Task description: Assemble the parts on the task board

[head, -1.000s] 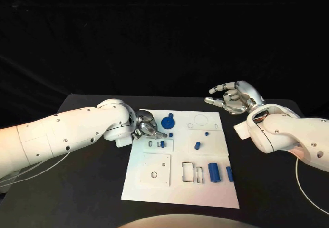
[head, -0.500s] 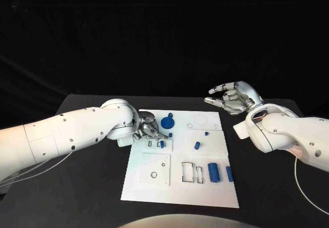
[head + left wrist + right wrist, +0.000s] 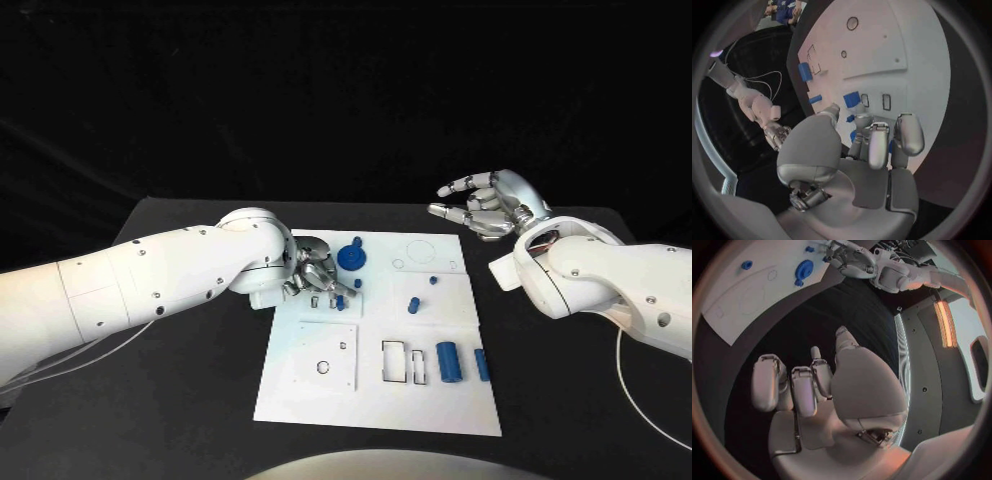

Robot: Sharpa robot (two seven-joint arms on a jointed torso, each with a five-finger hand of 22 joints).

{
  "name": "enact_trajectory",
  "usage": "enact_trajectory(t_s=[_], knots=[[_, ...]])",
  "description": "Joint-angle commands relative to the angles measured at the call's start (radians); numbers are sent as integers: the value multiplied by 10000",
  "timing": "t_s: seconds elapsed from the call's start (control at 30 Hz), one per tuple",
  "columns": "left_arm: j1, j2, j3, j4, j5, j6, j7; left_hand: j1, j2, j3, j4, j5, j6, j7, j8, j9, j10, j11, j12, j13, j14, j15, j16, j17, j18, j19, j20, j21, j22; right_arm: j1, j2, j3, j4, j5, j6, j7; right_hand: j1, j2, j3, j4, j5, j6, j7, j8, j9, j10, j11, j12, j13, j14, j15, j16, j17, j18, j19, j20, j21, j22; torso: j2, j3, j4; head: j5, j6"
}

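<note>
Two white arms, glossy rounded shells, small dark screw dots along the casings. Left arm (image 3: 144, 280) enters from the frame's left edge, thin pale cable looping under it at lower left. Right arm (image 3: 606, 285) enters from the right edge, thin cable at lower right. Left hand (image 3: 315, 272) and right hand (image 3: 488, 205): silver metal, many-fingered, segmented, smooth rounded tips.

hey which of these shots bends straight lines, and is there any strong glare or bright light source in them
Head view: the task board keeps straight edges, evenly lit against a dark backdrop, no glare. Left wrist view: fisheye, the board's edge curves and soft highlights sit on the left hand. Right wrist view: also fisheye, with a bright orange light strip glowing beside the right hand.
</note>
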Motion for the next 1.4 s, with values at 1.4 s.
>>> enact_trajectory(t_s=[1.4], knots=[[9,190,-91,-197,377,433,-42,1401,703,486,-21,21,-190,-195,551,684,-174,-166,-2,-142,401,-191,-27,736,-178,41,-73,124,130,0,71,1,-66,-40,-31,-56,33,162,-57,-10,-8,-50,-3,99,-17,-111,-5,-59,417,565,-42,-60,684,156,-97,-19,-79,803,-1,8,-8,4,-138]])
